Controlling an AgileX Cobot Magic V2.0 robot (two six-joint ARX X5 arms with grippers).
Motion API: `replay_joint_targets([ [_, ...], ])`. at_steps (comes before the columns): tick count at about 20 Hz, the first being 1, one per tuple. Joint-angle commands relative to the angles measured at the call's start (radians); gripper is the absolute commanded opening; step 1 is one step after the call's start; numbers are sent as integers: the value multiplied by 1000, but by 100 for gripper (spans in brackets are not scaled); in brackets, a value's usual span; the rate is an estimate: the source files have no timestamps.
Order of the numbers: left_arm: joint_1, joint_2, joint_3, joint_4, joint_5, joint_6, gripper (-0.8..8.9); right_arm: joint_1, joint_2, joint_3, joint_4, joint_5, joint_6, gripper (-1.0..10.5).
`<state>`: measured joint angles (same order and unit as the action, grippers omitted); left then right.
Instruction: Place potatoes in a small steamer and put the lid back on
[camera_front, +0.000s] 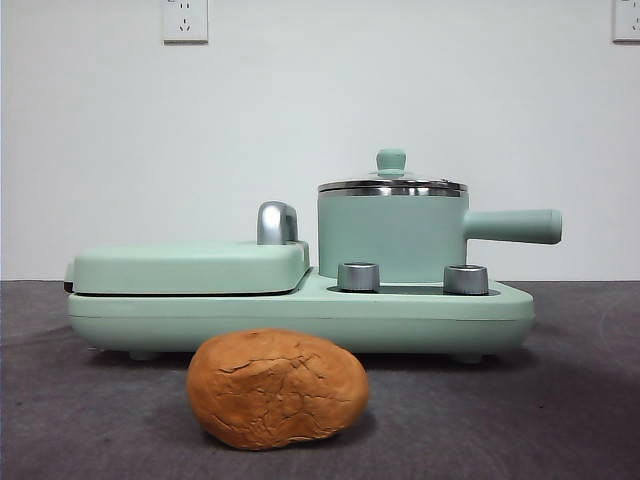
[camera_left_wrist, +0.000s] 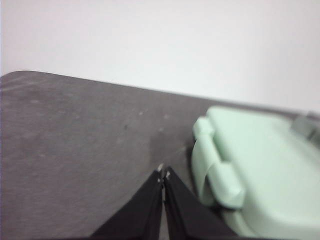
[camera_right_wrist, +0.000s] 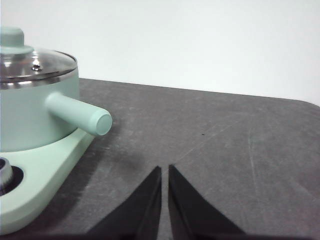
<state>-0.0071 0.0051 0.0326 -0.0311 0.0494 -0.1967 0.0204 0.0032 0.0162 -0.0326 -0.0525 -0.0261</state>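
Observation:
The potato (camera_front: 277, 389), an orange-brown cracked lump, lies on the dark table in front of the green appliance. The small steamer (camera_front: 392, 237) stands on the appliance's right half, its straight handle (camera_front: 512, 226) pointing right. The glass lid (camera_front: 392, 184) with its green knob sits on the pot. The steamer (camera_right_wrist: 30, 115) and lid (camera_right_wrist: 35, 62) also show in the right wrist view. My left gripper (camera_left_wrist: 163, 175) is shut and empty over the table beside the griddle's end. My right gripper (camera_right_wrist: 164, 170) is shut and empty over the table beside the steamer's handle (camera_right_wrist: 80, 114). Neither gripper shows in the front view.
The mint-green appliance base (camera_front: 300, 315) carries a flat hinged griddle cover (camera_front: 185, 268) with a chrome handle (camera_front: 277, 222) on its left half, and two steel knobs (camera_front: 358, 276) at the front. The griddle's end (camera_left_wrist: 260, 170) shows in the left wrist view. A white wall stands behind.

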Motion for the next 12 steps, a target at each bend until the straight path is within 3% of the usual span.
replay_joint_targets([
  [1, 0, -2, -20, 24, -1, -215, 6, 2, 0, -3, 24, -2, 91, 20],
  [5, 0, -2, -19, 68, 6, -322, 6, 2, 0, -3, 91, -4, 193, 20],
  [10, 0, -2, -19, 216, 30, -333, 6, 2, 0, -3, 223, -10, 354, 20],
  [12, 0, -2, -18, 313, 30, -332, 6, 2, 0, -2, 306, -11, 462, 19],
])
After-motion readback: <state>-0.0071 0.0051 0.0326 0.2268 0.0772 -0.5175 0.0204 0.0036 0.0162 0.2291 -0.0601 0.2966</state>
